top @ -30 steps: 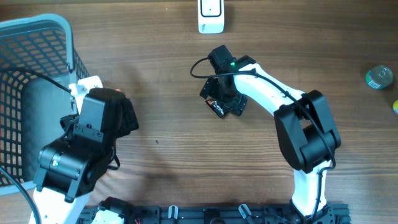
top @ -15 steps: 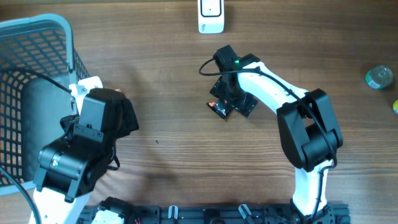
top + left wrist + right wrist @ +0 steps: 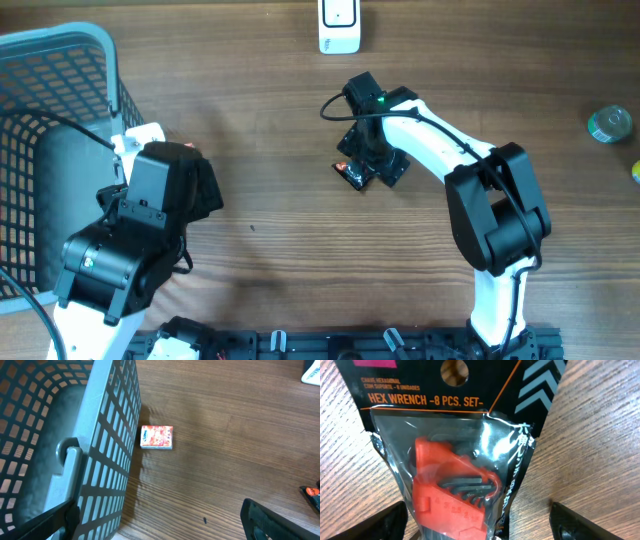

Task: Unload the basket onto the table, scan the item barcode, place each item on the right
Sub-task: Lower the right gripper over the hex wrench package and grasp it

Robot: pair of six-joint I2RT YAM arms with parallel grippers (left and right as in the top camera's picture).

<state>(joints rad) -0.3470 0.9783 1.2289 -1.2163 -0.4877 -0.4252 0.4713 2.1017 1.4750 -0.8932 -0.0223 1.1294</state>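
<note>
Hex wrench pack (image 3: 465, 460), flat on worktop (image 3: 280, 150) mid-frame, long axis top to bottom in wrist view, directly under open right hand (image 3: 480, 525), fingers (image 3: 387, 521) straddling its lower end, not gripping.

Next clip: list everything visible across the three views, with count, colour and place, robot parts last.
hex wrench set: one, black-and-orange card with a red holder under clear plastic, mid-table
small box: one, red-orange, flat on the table beside the basket
basket: one, pale blue mesh, left side of the table
white device: one, white, top centre of the overhead view
round item: one, greenish, far right; too small to identify
yellow item: one, cut off by the right edge
table: one, brown wood
left gripper: one, black, open, by the basket
right gripper: one, black, open, astride the hex wrench set
</note>
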